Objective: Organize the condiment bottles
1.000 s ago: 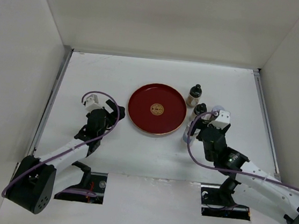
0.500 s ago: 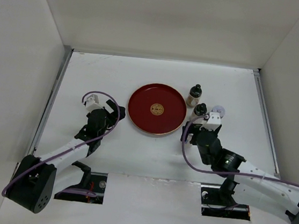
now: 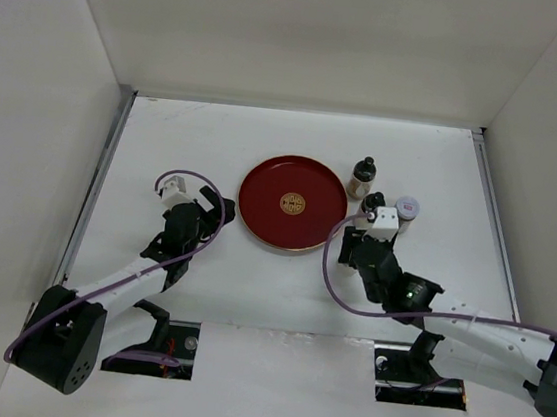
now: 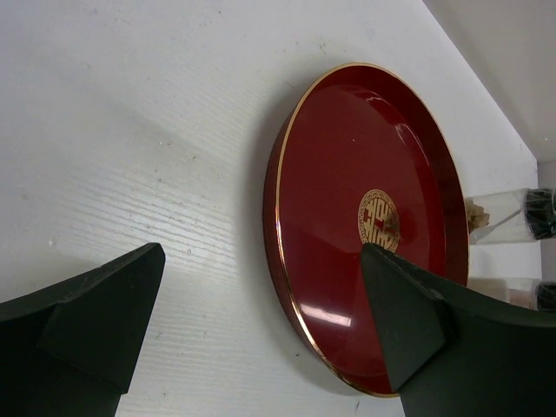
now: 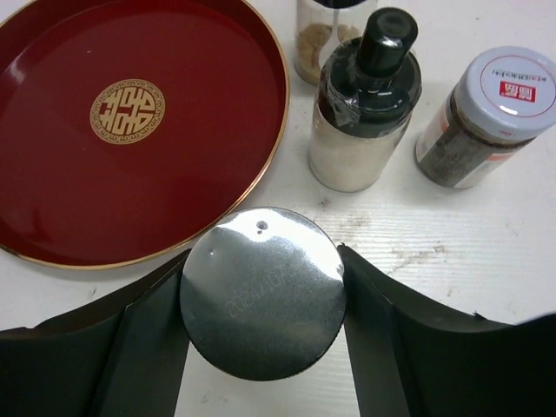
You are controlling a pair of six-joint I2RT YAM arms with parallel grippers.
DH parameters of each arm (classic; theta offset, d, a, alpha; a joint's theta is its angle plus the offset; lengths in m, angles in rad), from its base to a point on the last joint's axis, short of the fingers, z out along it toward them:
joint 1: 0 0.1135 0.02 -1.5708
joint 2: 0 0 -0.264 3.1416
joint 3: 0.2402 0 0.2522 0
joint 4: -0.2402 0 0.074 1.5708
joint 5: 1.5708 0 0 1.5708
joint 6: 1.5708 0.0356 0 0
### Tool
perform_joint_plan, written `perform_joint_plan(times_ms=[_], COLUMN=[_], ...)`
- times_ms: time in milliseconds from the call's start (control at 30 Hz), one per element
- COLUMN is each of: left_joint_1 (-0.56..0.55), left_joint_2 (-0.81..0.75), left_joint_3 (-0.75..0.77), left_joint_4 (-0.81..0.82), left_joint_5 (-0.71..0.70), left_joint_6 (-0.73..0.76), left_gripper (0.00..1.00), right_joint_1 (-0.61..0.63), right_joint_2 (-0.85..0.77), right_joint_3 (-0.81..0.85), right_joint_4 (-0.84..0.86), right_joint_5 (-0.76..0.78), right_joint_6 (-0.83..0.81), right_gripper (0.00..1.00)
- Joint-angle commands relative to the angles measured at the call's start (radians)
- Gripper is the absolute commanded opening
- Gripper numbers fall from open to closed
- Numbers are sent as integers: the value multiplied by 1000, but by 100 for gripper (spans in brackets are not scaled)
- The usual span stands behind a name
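Observation:
My right gripper (image 5: 261, 257) is shut on a pale bottle with a shiny round top (image 5: 262, 300), both pads against its sides, just off the tray's near-right rim. Beyond it stand a black-capped bottle (image 5: 365, 113), a lilac-capped bottle (image 5: 497, 113) to its right, and another bottle (image 5: 334, 35) cut off by the frame's top edge. From above, the right gripper (image 3: 353, 249) hides the held bottle; the two dark-necked bottles (image 3: 363, 176) (image 3: 371, 201) and the lilac cap (image 3: 408, 206) show right of the tray. My left gripper (image 3: 214, 213) stands open and holds nothing, left of the tray.
The large round red tray (image 3: 259, 201) with a gold emblem lies mid-table with nothing on it. Its gold rim (image 4: 280, 252) lies between my left fingers (image 4: 95, 321) in the wrist view. White walls enclose the table on three sides.
My right arm has swung left and toward the near edge, from by the lilac-capped bottle to the pale bottle, and shut on it. The left arm has not moved.

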Motion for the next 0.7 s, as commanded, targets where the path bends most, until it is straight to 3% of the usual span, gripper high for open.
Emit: perform_joint_plan(times_ms=[0,133,367,533,667], left_joint_1=[-7,7,21,21,22], left_joint_2=[-1,2,19,21,4], left_joint_3=[10,2,-7,-10,-13], left_joint_4=[60,65,77,83,83], left_joint_5=[-10,-3,8,10,10], left_joint_6=[9,-7,-19,-21,-21], left_gripper=[100,100,100,100,100], right_joint_1=[37,33,-70,-99,-112], right_joint_2=[-65,51,529,848,1013], right_joint_3=[126,291,653,966,1123], right_joint_4=[107,161,276,273,262], right_joint_5=[44,-74,-254,-234,-236], right_joint_6=[-53,-132,-208,-281,-285], right_gripper=[56,57,59,59,59])
